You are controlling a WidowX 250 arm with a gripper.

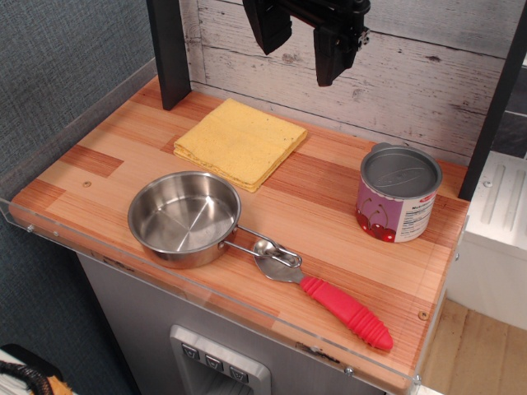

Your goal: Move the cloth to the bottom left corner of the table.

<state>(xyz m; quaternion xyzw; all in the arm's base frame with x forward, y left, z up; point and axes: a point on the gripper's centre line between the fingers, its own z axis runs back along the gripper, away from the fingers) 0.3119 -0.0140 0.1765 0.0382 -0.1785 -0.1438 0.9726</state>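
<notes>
Mustard cloth untouched at back of counter, gripper spread above it w/ nothing held; grasp + move to bottom-left pending.

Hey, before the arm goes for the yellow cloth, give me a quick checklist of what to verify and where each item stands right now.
1. Gripper open: ok, jaws apart.
2. Gripper empty: ok.
3. Cloth flat and uncovered: ok.
4. Gripper lined up above cloth: cannot tell, it hangs high near the back wall.
5. Bottom left corner of table free: ok, bare wood.
6. Path clear: not ok, steel pan sits near the route.
</notes>
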